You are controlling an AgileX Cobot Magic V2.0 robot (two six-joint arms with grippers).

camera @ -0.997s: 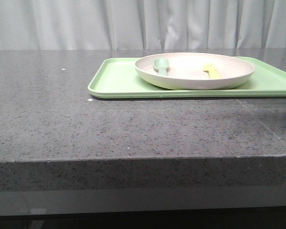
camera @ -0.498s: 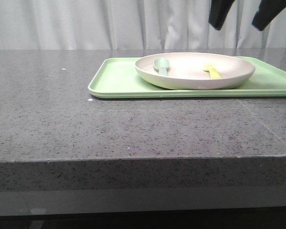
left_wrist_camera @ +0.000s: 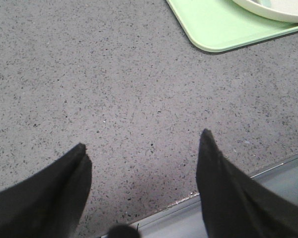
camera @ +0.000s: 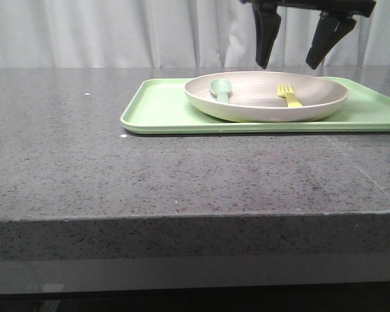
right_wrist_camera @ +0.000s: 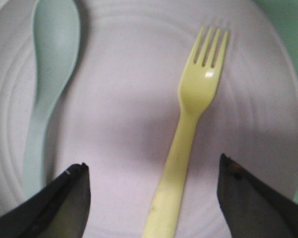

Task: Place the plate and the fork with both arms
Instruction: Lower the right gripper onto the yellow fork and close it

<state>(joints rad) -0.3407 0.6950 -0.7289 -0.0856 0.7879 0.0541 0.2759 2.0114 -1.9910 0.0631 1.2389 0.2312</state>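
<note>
The cream plate [camera: 266,107] sits on the light green tray [camera: 162,110] at the back right of the table. The pale-yellow fork [camera: 287,95] lies in the plate; the right wrist view shows it [right_wrist_camera: 188,134] with its handle between the fingers. My right gripper [camera: 287,65] hangs open just above the plate, over the fork, and shows open in its wrist view [right_wrist_camera: 151,168]. My left gripper [left_wrist_camera: 141,146] is open and empty over bare table near the front edge. It does not show in the front view.
A pale teal spoon [camera: 220,89] lies in the plate's left part, beside the fork; it also shows in the right wrist view [right_wrist_camera: 47,74]. The tray's corner [left_wrist_camera: 213,29] shows far from the left gripper. The table is dark grey speckled stone [camera: 149,175].
My right gripper has come down from the top of the front view to just above the plate. The plate, fork and tray have not moved.
</note>
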